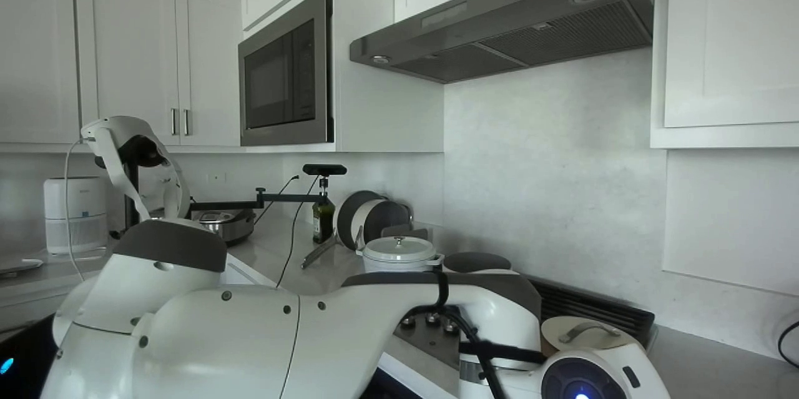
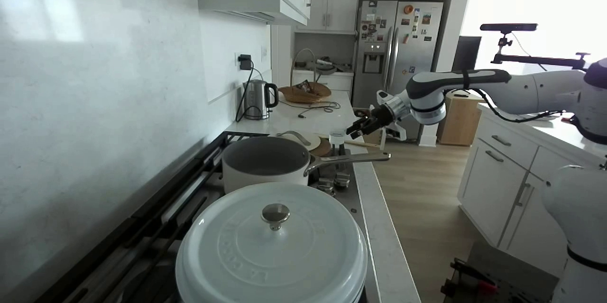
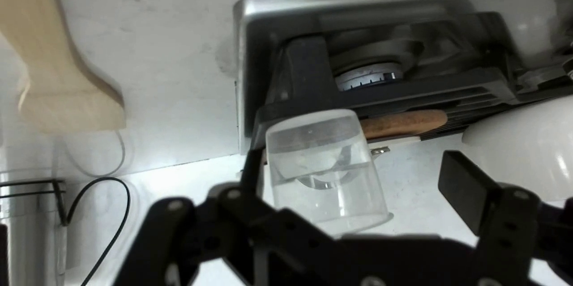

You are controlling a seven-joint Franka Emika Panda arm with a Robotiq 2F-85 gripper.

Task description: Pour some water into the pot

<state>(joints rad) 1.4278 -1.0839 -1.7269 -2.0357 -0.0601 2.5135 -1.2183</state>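
Jaws are spread wide, nothing's gripped yet, so the clear cup of water (image 3: 329, 172) could easily get tipped if clipped by that closer finger (image 3: 253, 172).

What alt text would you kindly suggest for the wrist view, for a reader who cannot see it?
A clear cup holding what looks like water is framed by the robot's open black claw. Nearby are a black stove grate, a wooden utensil at left and part of a pale pot at the right edge.
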